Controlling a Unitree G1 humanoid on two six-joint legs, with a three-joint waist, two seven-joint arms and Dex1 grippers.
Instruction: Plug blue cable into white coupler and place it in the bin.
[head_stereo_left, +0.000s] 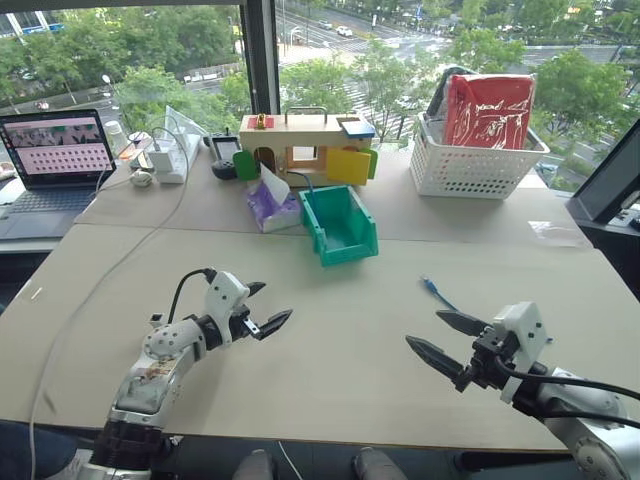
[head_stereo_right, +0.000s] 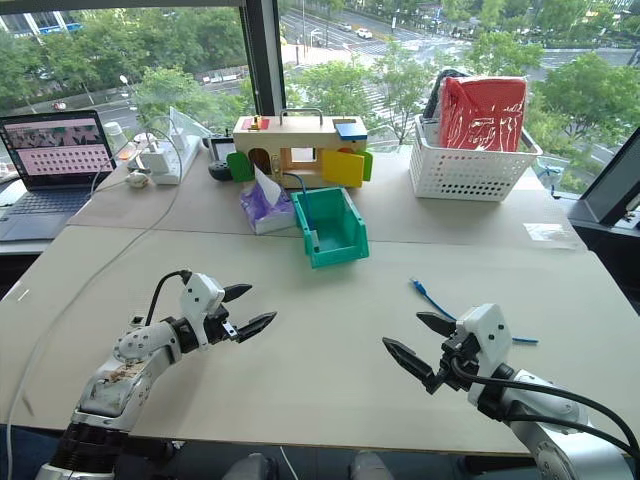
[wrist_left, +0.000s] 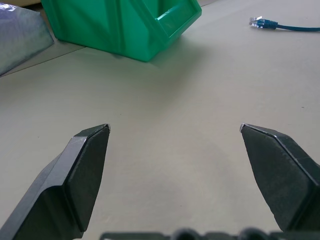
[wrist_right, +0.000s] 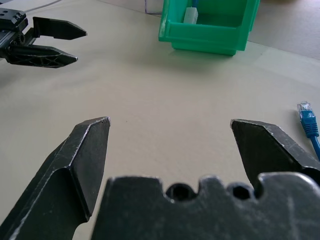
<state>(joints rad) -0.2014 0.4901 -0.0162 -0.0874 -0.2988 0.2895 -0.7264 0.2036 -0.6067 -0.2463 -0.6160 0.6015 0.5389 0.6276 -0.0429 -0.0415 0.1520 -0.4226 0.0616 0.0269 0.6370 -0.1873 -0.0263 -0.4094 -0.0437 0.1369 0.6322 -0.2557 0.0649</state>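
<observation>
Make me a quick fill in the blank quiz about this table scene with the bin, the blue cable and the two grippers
1. Both grippers' jaws stand ____.
2. The blue cable lies on the table nearest the ____ gripper.
3. The bin is ____ in colour.
4. The red bag sits in the white ____.

Missing words: open; right; green; basket

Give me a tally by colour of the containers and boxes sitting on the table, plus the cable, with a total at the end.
Teal-green: 1, the bin
White: 1, the lattice basket
Wooden: 1, the toy box with coloured doors
Purple: 1, the tissue pack
Blue: 1, the blue cable
Total: 5
</observation>
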